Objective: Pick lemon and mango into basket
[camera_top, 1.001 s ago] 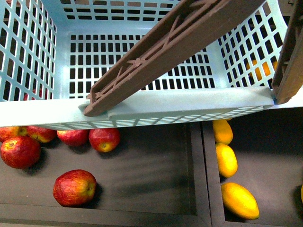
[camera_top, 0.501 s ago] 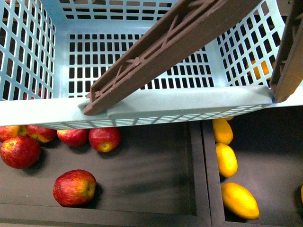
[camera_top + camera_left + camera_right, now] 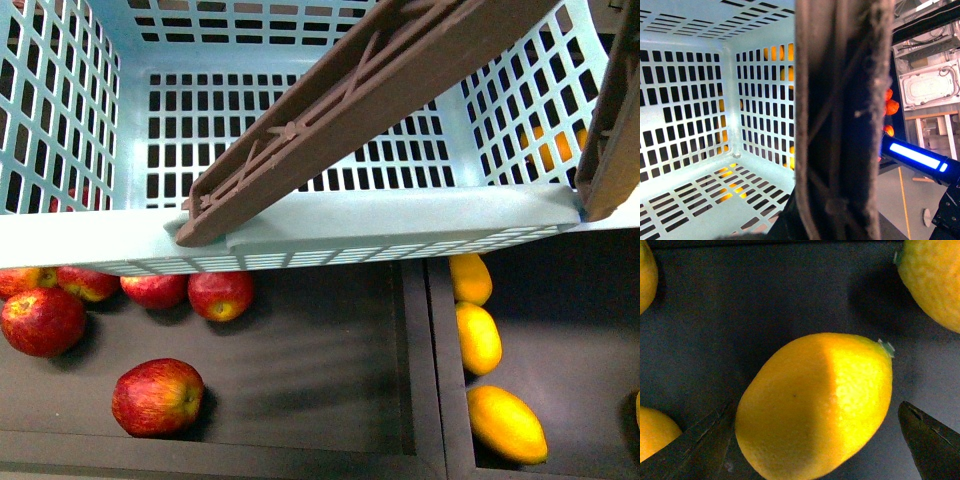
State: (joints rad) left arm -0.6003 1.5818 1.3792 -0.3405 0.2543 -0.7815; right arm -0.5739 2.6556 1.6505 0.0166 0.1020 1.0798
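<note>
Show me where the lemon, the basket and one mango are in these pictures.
lemon point(image 3: 815, 405), right wrist view, middle of its peel.
basket point(image 3: 400, 215), front view, its near rim.
mango point(image 3: 506, 423), front view, middle of the oblong fruit lowest in the picture.

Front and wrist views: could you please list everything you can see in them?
Basket: one, pale teal, across the top of the front view, nothing showing inside.
Handles: two, brown, one lying diagonally over the basket, one at its right end.
Apples: about six, red, left dark compartment.
Mangoes: three, yellow-orange, right compartment.
Lemon: one, yellow, on a dark surface; three more yellow fruits at that view's edges.
Light bar: one, blue, beyond the basket.
Left gripper: hidden behind a handle, state unclear.
Right gripper: open, dark fingers either side of the lemon.
</note>
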